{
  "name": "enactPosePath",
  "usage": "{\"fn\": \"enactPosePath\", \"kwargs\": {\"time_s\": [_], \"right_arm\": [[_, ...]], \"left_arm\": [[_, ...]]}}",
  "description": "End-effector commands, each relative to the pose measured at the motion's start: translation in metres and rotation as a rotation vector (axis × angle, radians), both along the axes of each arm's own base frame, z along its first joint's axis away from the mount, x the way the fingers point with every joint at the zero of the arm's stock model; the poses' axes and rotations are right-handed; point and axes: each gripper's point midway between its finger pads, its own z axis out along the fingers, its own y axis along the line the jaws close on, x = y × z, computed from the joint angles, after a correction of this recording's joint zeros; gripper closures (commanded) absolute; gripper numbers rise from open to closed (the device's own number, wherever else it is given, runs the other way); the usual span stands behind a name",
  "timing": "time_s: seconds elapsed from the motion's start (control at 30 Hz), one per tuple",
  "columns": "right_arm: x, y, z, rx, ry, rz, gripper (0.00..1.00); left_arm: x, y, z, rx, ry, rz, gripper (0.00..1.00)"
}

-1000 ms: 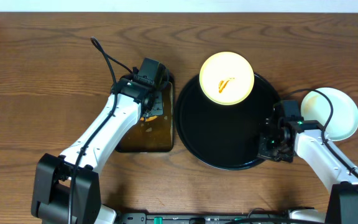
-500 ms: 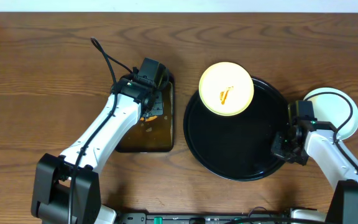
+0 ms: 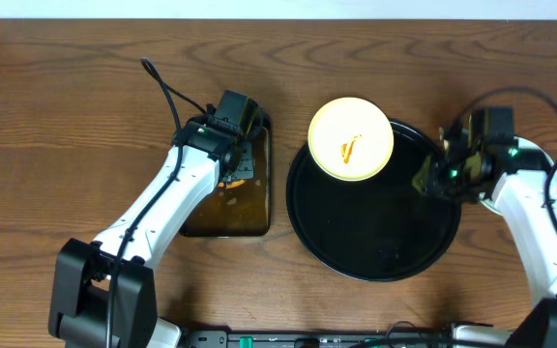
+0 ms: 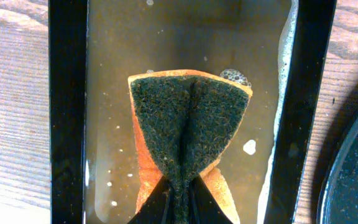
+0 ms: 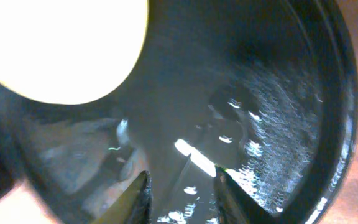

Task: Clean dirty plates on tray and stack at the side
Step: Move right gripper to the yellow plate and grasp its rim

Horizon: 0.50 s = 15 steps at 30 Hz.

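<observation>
1. Now, in the overhead view, the right gripper (image 3: pixel 445 177) hangs over the right rim of the black tray (image 3: pixel 385 227). A second ago it was lower, at the near-right rim, and the tray has slid a little to the right since then. The pale plate that lay on the table right of the tray still shows in part, behind the right gripper. I judge that the pulling of the tray is finished and the arm is now free for the dirty plate.
2. In the same view the pale yellow plate (image 3: pixel 351 140) lies on the far-left part of the tray, with its edge reaching over the rim. A thin orange sauce smear (image 3: pixel 349 148) sits in its middle, so it is not yet cleaned. The left gripper (image 3: pixel 230 145) is over the dark pan (image 3: pixel 225 217), just left of the tray.
3. In the left wrist view the left gripper (image 4: pixel 178 208) is clamped on the sponge (image 4: pixel 188 134). The sponge is folded along its middle, dark green side up and orange below, above brownish, soapy water.
4. In the right wrist view the two fingers stand apart with nothing between them, above the glossy tray floor. The yellow plate is a bright, washed-out shape at the top left, and its smear cannot be seen here.
</observation>
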Motion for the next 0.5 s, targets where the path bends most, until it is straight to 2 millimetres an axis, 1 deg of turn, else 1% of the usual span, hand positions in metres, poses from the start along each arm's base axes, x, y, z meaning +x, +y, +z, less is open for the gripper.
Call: {"fn": "enactPosePath", "kwargs": {"time_s": [0.0, 0.1, 0.2, 0.3, 0.37, 0.47], "right_arm": [[0.015, 0.024, 0.043, 0.056, -0.092, 0.139, 0.60], [0.024, 0.023, 0.064, 0.040, -0.119, 0.143, 0.58], [0.037, 0.018, 0.076, -0.008, -0.144, 0.168, 0.58], [0.048, 0.016, 0.086, -0.024, -0.119, 0.202, 0.56], [0.058, 0.017, 0.089, -0.025, -0.112, 0.208, 0.55], [0.073, 0.022, 0.079, -0.005, -0.110, 0.200, 0.54]], "left_arm": [[0.002, 0.002, 0.001, 0.006, -0.004, 0.001, 0.91], [0.003, 0.002, 0.001, 0.005, -0.006, 0.001, 0.91], [0.003, 0.002, 0.001, 0.005, -0.006, 0.001, 0.91], [0.003, 0.002, 0.001, 0.005, -0.006, 0.001, 0.91], [0.003, 0.001, 0.001, 0.004, -0.007, 0.001, 0.91], [0.003, 0.002, 0.001, 0.005, -0.006, 0.001, 0.91]]}}
